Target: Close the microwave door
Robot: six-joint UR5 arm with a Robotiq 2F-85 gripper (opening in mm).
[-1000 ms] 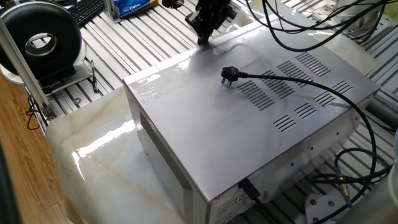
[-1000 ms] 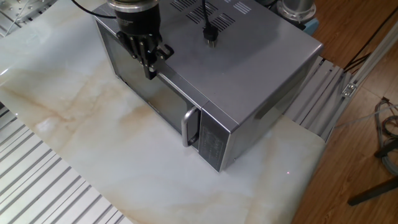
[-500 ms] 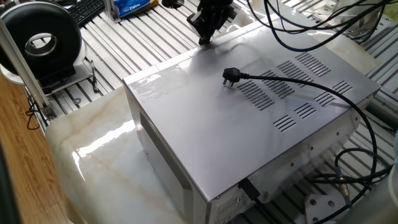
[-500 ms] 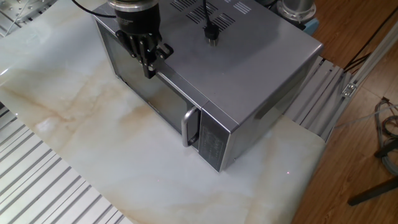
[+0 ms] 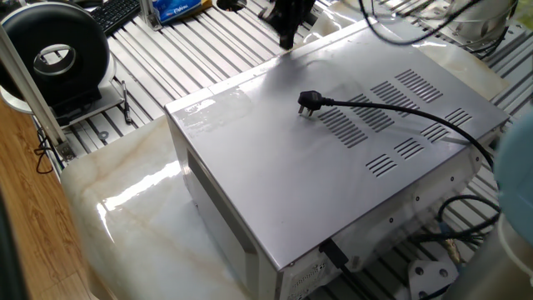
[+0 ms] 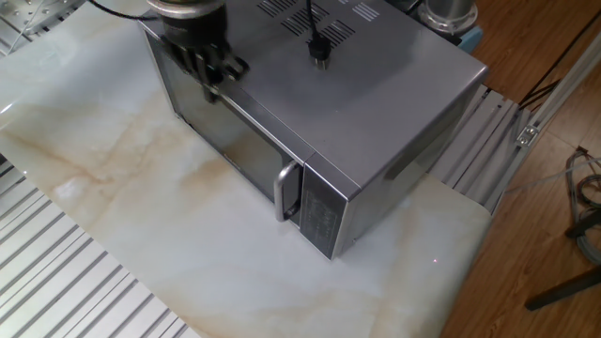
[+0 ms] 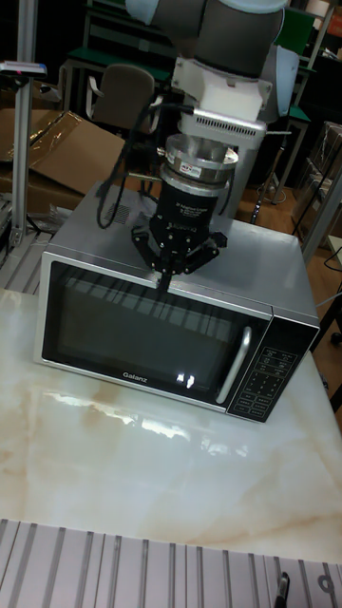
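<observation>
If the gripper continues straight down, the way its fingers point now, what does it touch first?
Probably the top front edge of the microwave, just above the microwave door. The gripper hangs close over that edge; exact depth is unclear.

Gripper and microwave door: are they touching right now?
Cannot tell. In the tall fixed view the gripper tips overlap the door top edge, but no view plainly shows contact or gap.

round black-and-silver speaker-like unit [image 5: 58, 57] and black keyboard [image 5: 117, 14] sit beyond the white marble tabletop [image 5: 125, 196].
</observation>
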